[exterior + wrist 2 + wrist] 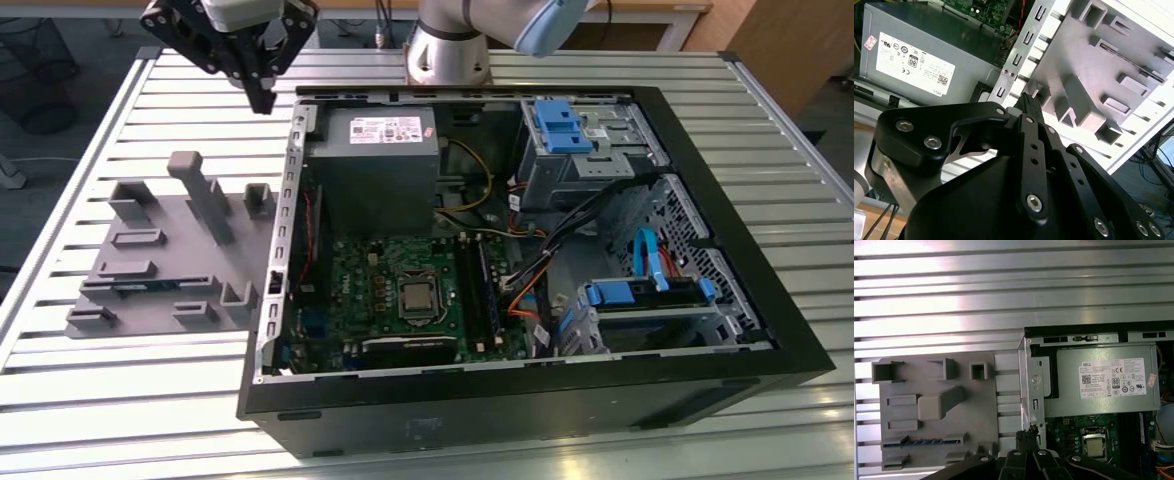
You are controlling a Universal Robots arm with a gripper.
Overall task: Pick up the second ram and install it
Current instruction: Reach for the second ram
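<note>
The second ram (921,442) is a thin dark-blue stick lying in a long slot of the grey holder (939,405). In the exterior view the ram (131,285) sits near the front of the holder (154,250), on the exterior view's left of the open computer case (534,390). My gripper (262,98) hangs high over the table beyond the holder's far end, beside the case's back corner. In both wrist views its black fingers (1028,102) meet at the tips with nothing between them. The gripper (1026,439) is well apart from the ram.
Inside the case are the grey power supply (380,150), the green motherboard (387,290) with its memory slots (478,285), light-blue drive brackets (561,125), and loose cables (527,270). The holder has upright grey posts (200,190). The arm's base (447,50) stands behind the case on the slatted table (107,400).
</note>
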